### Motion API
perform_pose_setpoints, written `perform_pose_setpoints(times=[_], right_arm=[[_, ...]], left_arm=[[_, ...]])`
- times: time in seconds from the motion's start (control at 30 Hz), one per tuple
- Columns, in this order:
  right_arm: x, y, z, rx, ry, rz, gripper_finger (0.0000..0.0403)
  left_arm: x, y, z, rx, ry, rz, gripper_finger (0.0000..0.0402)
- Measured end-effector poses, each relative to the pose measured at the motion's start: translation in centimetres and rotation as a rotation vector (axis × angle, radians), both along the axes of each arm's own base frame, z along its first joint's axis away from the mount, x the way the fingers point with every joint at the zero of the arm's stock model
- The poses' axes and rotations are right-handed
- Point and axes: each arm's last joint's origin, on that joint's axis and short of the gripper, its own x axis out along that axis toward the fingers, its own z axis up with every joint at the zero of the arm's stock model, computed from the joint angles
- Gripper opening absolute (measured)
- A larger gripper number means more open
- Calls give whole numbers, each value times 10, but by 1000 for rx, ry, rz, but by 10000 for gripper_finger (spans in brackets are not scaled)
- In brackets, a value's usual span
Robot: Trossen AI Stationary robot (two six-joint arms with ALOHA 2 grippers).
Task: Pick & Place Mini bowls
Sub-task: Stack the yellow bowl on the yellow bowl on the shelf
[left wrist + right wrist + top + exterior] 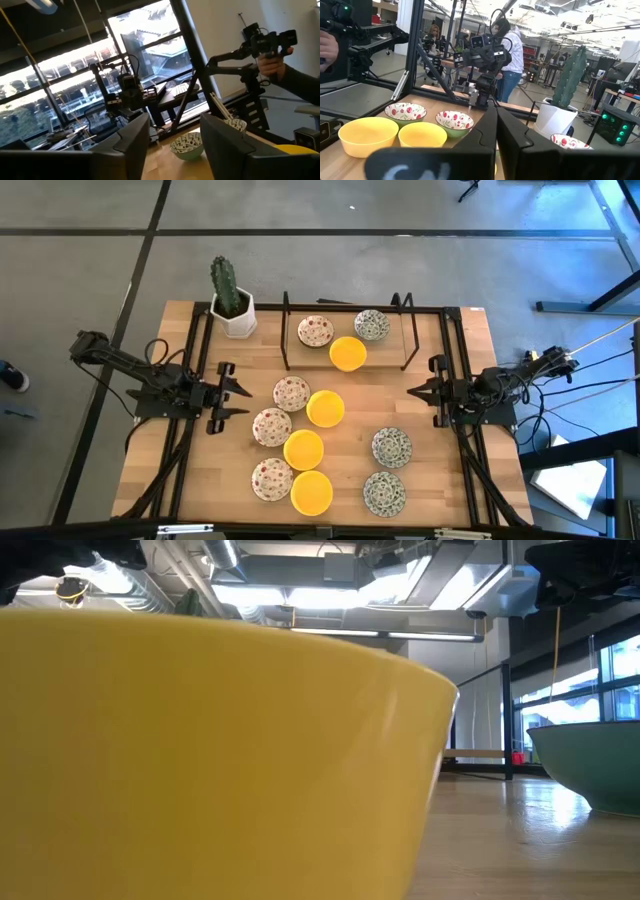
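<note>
Several mini bowls stand on the wooden table [180, 470]: cream ones with red specks [291, 393], yellow ones [325, 408] and grey-green patterned ones [391, 447]. Three more sit inside a black wire frame [345, 367] at the far side. My left gripper [235, 392] hovers open at the table's left, above the wood and short of the bowls. In its wrist view the fingers [129, 145] stand apart, with a patterned bowl [187, 146] far beyond them. My right gripper [415, 392] is shut at the table's right, its fingers [495, 131] together and holding nothing.
A cactus in a white hexagonal pot [232, 308] stands at the far left corner. In the low view a yellow bowl [200, 760] fills most of the picture. Black frame rails [195, 370] run along both sides. A person's hand holds a camera rig [270, 42] beyond the table.
</note>
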Motion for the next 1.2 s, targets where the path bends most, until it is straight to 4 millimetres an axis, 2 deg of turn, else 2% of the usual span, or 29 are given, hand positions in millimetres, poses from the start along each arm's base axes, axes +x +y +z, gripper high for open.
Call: perform_pose_setpoints(times=[0.17, 0.27, 0.37, 0.53, 0.6, 1.07, 1.2], right_arm=[[0, 0, 0, 0, 0, -1, 10], [0, 0, 0, 0, 0, 0, 10], [0, 0, 0, 0, 0, -1, 10], [0, 0, 0, 0, 0, -1, 10], [0, 0, 0, 2, 0, -1, 10], [0, 0, -3, 13, 35, 2, 10], [0, 0, -2, 13, 25, 2, 10]], left_arm=[[0, 1, 0, -6, 5, 33, 192], [1, 4, -1, -24, 23, 132, 180], [2, 5, -5, 10, 58, 173, 138], [2, 5, -6, 38, 63, 183, 34], [2, 5, -6, 39, 63, 183, 11], [1, 5, -5, 75, 44, 191, 10], [0, 4, 0, 100, -8, 178, 7]])
